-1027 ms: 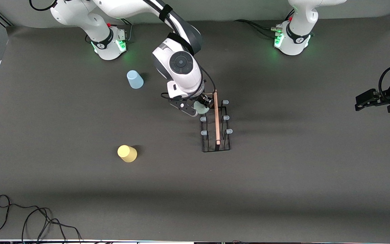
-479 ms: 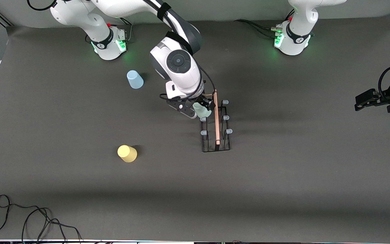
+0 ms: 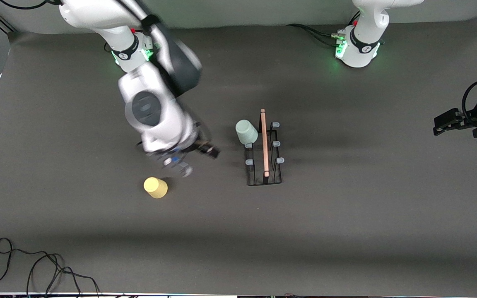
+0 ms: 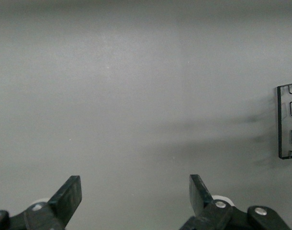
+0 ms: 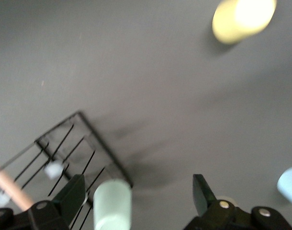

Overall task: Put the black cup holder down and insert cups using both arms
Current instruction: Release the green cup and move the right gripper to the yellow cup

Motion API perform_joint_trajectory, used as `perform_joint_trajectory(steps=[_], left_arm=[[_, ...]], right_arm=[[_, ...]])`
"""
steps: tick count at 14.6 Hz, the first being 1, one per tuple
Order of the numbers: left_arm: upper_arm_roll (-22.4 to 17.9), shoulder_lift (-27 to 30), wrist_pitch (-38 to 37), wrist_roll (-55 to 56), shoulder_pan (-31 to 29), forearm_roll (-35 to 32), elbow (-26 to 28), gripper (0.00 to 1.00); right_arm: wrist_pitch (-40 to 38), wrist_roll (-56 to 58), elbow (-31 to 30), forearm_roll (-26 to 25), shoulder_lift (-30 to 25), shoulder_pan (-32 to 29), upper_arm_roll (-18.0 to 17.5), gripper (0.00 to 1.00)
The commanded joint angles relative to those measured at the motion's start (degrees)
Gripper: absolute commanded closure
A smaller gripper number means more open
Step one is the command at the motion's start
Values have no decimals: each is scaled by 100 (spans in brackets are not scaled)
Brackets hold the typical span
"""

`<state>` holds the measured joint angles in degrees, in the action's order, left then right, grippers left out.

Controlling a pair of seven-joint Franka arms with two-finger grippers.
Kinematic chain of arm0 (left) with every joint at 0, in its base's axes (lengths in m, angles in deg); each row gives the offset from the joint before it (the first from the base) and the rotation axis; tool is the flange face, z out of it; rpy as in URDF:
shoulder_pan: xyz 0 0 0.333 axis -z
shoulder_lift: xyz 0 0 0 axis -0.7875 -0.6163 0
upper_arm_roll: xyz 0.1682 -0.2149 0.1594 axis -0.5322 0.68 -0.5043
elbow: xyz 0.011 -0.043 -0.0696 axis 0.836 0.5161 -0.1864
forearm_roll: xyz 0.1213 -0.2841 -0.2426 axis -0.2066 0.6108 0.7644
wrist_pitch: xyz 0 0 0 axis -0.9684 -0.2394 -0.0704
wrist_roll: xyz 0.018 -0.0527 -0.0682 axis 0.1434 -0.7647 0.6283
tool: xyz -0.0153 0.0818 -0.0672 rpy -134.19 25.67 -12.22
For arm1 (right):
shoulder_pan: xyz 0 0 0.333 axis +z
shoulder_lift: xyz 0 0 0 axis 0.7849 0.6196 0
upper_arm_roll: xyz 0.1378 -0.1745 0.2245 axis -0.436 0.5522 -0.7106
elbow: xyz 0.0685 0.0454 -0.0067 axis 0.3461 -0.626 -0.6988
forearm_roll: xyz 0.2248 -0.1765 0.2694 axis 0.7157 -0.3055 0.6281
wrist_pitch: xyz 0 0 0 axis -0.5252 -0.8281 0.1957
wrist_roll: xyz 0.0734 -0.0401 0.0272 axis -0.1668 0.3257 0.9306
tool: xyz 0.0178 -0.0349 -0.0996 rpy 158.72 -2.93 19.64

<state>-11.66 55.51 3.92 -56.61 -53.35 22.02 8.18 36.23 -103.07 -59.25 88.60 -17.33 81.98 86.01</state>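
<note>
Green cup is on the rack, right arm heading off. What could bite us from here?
1. The pale green cup sits tilted on an end peg of the black cup holder; it may not be fully seated and could slip off.
2. The right tool, open, hangs above the table near the yellow cup; an off-centre descent could topple it.
3. The light blue cup is hidden under the right arm in the front view.

No text, number or brand can be read anywhere in these views. The dark bands around the two arm bases [image 3: 127, 53] carry small white marks, but they are too small to make out. The cups, the rack and the table show no lettering.
</note>
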Motion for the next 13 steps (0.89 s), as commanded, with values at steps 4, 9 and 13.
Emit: perform_joint_trajectory(steps=[4, 9, 13], left_arm=[[-19, 61, 202, 97, 87, -61, -14, 0], [-19, 69, 309, 502, 113, 0, 22, 0], [-19, 69, 256, 449, 105, 0, 4, 0]], right_arm=[[426, 1782, -19, -37, 397, -1162, -49, 0], [1324, 2126, -196, -256, 1039, -1286, -48, 0], [1921, 2354, -932, -644, 1040, -1366, -49, 1]])
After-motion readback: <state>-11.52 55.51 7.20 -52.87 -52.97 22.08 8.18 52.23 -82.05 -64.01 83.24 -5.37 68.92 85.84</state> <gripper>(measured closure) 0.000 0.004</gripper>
